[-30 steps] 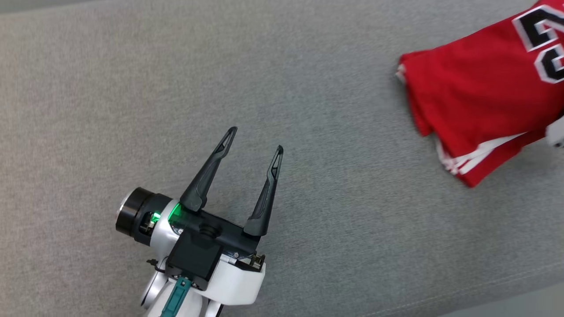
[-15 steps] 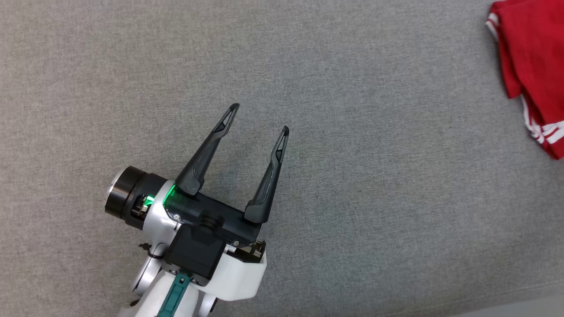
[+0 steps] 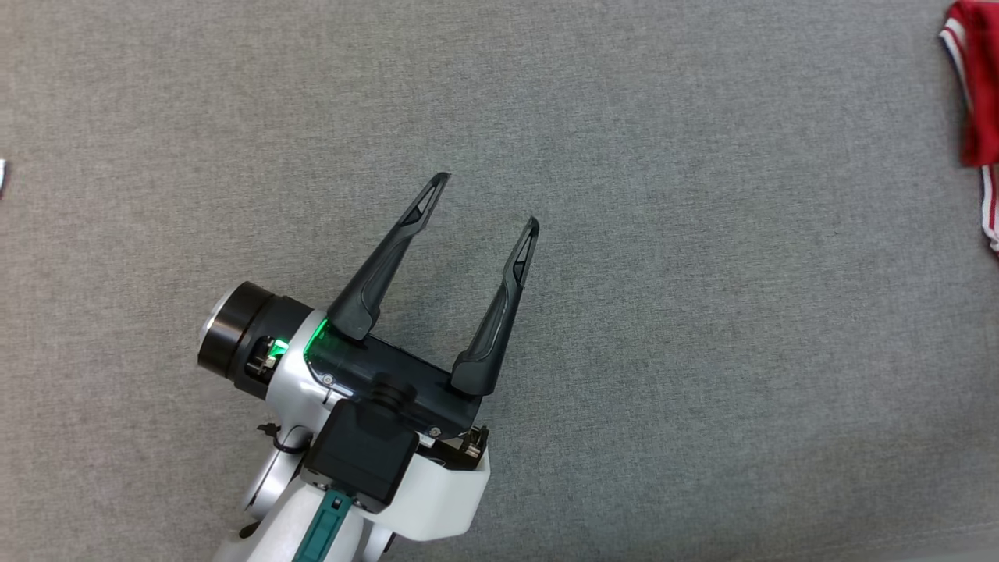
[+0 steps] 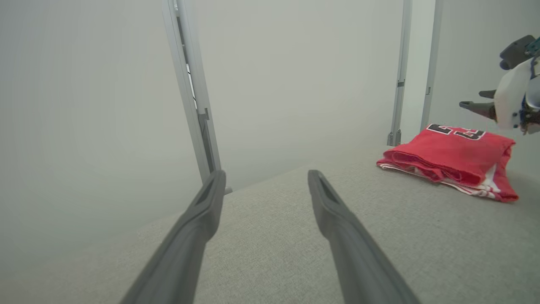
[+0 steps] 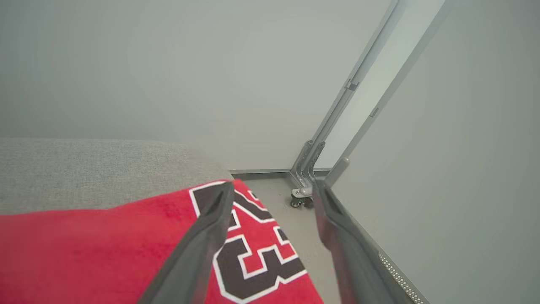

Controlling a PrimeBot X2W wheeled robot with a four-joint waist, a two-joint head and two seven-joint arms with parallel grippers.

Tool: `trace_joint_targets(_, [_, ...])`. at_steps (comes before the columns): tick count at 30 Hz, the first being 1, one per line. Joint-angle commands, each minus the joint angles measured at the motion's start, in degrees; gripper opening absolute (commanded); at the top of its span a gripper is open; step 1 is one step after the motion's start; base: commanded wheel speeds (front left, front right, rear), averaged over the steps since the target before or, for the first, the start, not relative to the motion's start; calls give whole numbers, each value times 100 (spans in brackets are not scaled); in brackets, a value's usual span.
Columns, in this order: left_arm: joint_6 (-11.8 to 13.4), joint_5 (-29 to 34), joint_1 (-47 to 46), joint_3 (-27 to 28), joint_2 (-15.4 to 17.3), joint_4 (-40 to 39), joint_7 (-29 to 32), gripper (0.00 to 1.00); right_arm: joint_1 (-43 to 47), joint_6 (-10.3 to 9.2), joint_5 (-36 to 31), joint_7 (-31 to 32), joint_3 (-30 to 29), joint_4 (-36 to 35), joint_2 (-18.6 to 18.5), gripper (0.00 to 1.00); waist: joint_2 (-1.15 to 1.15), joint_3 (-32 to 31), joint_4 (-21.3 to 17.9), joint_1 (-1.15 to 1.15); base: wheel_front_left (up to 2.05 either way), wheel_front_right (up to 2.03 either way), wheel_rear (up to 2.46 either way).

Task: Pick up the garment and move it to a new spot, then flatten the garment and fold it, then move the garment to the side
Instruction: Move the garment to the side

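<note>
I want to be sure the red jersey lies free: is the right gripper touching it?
Apart. The left wrist view shows pale wall between the right gripper and the red jersey lying beneath it.

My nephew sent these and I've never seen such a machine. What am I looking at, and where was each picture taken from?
This is a two-armed robot. The head view looks down at a grey fabric surface and the left gripper, jaws apart and empty. The wrist views come from a camera on each wrist, looking along its dark fingers. A folded red jersey lies near the surface's edge; the right gripper hovers above it, jaws apart, holding nothing.
</note>
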Motion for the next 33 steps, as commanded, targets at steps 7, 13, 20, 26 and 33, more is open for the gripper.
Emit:
trace_joint_targets(7, [98,-125,55,29,-16,84,-59,100,27,2,-323,-22,-105,-315,528,100,0,-233,84,0,0,0,0])
trace_joint_targets(13, [283,-330,212,103,-78,232,-143,100,312,2,326,-22,553,-663,953,100,0,-640,187,0,0,0,0])
trace_joint_targets(20, [621,-636,477,327,-150,474,-58,100,914,2,1376,-21,1741,-1279,1129,100,0,-1107,340,0,0,0,0])
trace_joint_targets(26, [842,-996,741,643,-158,817,-97,100,1529,2,2302,-22,2801,-2119,1209,100,0,-1553,391,0,0,0,0])
trace_joint_targets(33, [979,-1484,1120,1065,-173,1386,-277,100,2454,2,2921,-22,3682,-3050,1382,100,0,-2222,331,0,0,0,0])
